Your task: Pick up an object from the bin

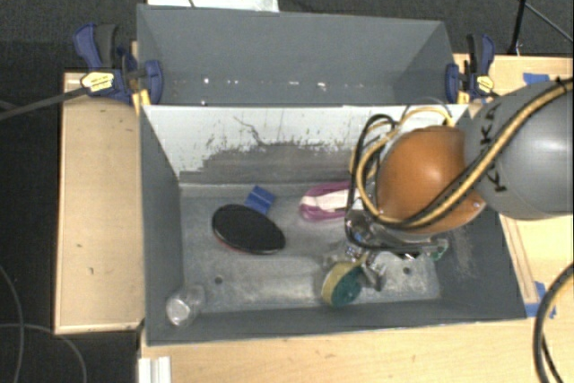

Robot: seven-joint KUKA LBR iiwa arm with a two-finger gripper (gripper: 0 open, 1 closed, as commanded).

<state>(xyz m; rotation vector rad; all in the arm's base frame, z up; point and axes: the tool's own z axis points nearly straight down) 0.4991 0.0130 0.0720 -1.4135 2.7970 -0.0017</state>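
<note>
Gripper [366,268] low; green round disc [342,286] just beside, lower-left.

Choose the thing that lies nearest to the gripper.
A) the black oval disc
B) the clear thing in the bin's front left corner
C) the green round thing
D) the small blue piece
C: the green round thing lies right next to the gripper near the front of the bin; the other three lie farther to the left.

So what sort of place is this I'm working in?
Probably a robot-grasping lab rig: a grey metal bin, loose odds like a black oval disc and a clear cup, and a KUKA arm reaching in.
</note>
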